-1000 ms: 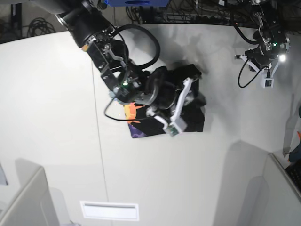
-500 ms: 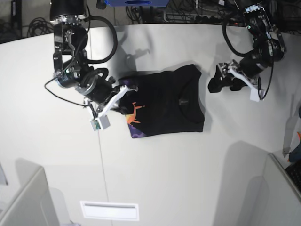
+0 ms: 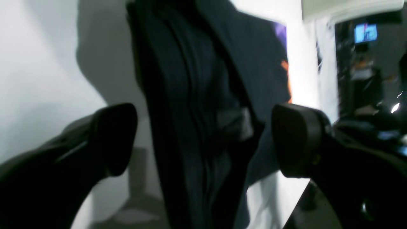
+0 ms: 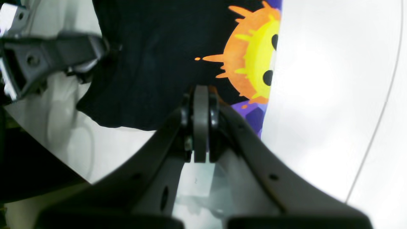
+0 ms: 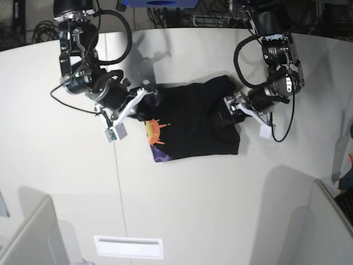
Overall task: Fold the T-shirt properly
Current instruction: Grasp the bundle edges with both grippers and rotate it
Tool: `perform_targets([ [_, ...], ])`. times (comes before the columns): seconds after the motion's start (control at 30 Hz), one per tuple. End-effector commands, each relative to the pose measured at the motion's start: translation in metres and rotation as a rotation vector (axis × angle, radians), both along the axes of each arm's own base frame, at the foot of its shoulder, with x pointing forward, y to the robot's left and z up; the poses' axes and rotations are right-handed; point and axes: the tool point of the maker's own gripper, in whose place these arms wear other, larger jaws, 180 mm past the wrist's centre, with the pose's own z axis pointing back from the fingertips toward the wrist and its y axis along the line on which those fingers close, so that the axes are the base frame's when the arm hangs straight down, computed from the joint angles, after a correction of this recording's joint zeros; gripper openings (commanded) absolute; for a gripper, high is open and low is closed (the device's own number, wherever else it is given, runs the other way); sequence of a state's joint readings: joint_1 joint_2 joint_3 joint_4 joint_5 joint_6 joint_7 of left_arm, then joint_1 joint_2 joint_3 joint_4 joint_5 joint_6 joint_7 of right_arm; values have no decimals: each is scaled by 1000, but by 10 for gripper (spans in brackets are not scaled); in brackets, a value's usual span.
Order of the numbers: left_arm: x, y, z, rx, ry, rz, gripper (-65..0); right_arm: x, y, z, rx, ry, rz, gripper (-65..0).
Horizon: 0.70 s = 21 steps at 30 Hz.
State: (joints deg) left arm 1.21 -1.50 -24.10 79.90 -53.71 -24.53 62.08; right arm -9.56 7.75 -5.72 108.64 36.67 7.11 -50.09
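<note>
The large white bench (image 5: pixel 182 210) with a smooth matte top fills most of the base view, and a thin dark seam line (image 5: pixel 118 187) runs down it. A flat white rectangular plate (image 5: pixel 128 247) lies near its front edge. Behind the curved far edge hang black cables (image 5: pixel 44 30) in a dark area. Grey angled panels (image 5: pixel 30 234) stand at the lower corners.

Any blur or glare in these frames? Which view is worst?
Left wrist is worst: T-shirt folds and open left gripper smeared and soft. Right wrist: sun print crisp, table blown out white beside it. Base: sharp, soft arm shadows.
</note>
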Motion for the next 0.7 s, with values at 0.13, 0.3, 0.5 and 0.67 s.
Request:
perform_targets([
  [0.13,-4,-15,-13,21,100,-58,-222,4,-9,8,-11,-41,-1,-650],
  [0.3,-7,-13,-22,100,185,-117,-650,3,-50,0,-38,-20,-117,-650],
  [0.5,12,4,-11,369,152,-336,-650,-8,-90,-8,-69,13,-229,-650],
  [0.67,29,-4,-6,770,52,-701,-650,-19,-112,-16,-90,45,-289,-650],
])
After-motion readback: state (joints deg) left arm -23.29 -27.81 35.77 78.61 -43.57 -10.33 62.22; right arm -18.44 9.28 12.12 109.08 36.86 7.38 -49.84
